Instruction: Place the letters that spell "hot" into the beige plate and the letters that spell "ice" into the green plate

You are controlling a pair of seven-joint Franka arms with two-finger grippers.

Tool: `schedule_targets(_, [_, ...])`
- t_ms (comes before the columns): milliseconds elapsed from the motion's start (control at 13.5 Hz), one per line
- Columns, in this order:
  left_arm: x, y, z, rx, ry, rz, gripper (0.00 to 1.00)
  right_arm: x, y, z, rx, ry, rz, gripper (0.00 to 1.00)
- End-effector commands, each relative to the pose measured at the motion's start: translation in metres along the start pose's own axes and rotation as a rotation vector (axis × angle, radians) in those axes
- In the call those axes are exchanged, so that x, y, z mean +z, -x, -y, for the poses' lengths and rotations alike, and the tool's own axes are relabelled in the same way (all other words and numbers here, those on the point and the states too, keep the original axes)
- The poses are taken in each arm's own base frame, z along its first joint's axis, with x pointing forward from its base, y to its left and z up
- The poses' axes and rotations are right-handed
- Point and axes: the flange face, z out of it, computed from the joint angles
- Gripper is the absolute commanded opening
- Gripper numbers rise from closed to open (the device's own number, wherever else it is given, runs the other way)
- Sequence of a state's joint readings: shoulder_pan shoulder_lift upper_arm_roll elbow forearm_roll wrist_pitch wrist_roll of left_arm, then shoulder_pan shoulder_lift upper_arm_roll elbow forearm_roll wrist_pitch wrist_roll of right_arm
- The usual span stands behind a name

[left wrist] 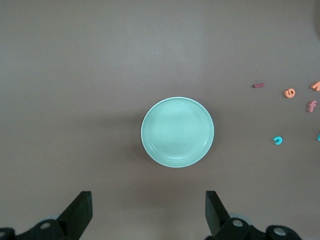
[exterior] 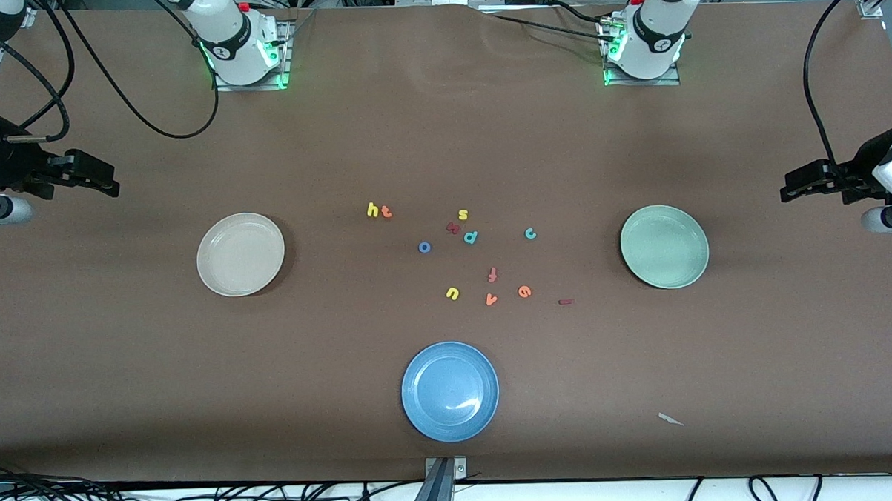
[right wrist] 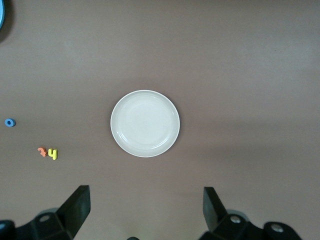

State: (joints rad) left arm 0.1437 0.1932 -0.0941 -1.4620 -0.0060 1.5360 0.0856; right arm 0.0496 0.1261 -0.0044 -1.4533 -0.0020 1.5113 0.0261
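Brown worktop: all three plates empty, foam letters [exterior: 470,253] scattered mid-table, well apart from left jaws [left wrist: 149,215] and right jaws [right wrist: 146,212], both wide. Probably light and soft; pinch flat edges.

table cover [exterior: 442,132]: brown, matt, cloth-like, faintly rippled near the arm bases
round pale green plate [exterior: 665,246]: smooth, soft sheen
round cream-beige plate [exterior: 240,254]: smooth, low gloss
round blue plate [exterior: 450,391]: glossy, with a bright glint
small coloured letters, e.g. yellow h [exterior: 372,209]: matt, foam-like
black gripper fingers [left wrist: 80,215]: matt, plastic-looking
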Motion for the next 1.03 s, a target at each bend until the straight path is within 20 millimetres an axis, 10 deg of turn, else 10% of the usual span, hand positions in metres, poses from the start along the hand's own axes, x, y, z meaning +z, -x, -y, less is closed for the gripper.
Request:
schedule_targets(0, [-0.0033,0.0080,0.0007,0.020,-0.026,-0.003,0.99,-0.0076,0.0001,-0.0001,-0.002,0.006,-0.004,1.00])
schedule_targets(961, [-0.0024,0.0075,0.0008,0.020,-0.025,-0.002,0.99,-0.0063,-0.0013,0.0018,-0.008,0.004,-0.005,1.00])
